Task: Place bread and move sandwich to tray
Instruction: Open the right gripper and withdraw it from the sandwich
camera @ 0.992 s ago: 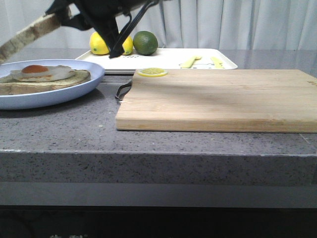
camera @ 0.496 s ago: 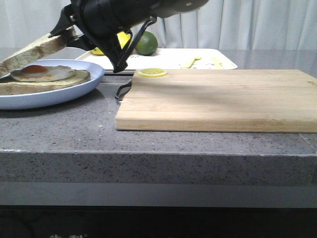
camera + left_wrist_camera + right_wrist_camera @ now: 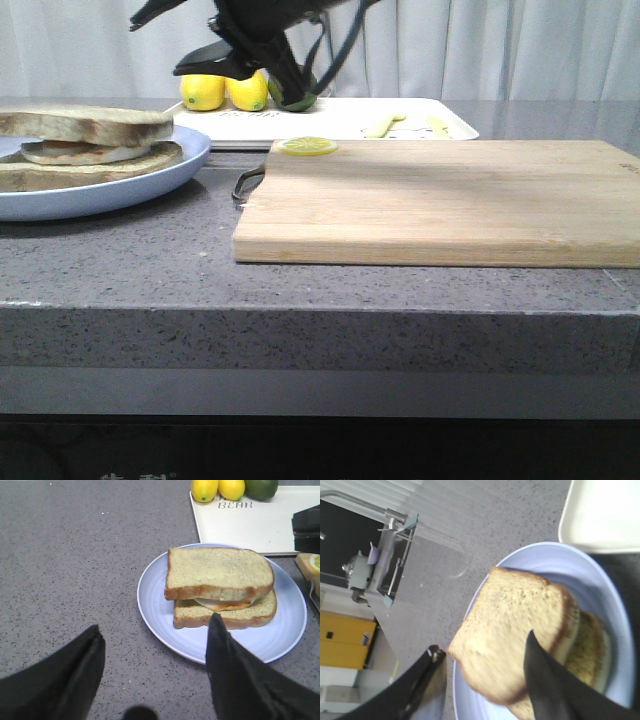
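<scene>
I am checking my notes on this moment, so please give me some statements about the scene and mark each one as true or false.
1. The top bread slice lies on the egg, closing the sandwich. True.
2. The plate stands on the white tray. False: it stands on the grey counter, beside the tray.
3. The left end effector is open and holds nothing. True.
4. A lemon slice lies on the cutting board. True.
5. Three limes sit on the tray. False: two lemons and one lime.
</scene>
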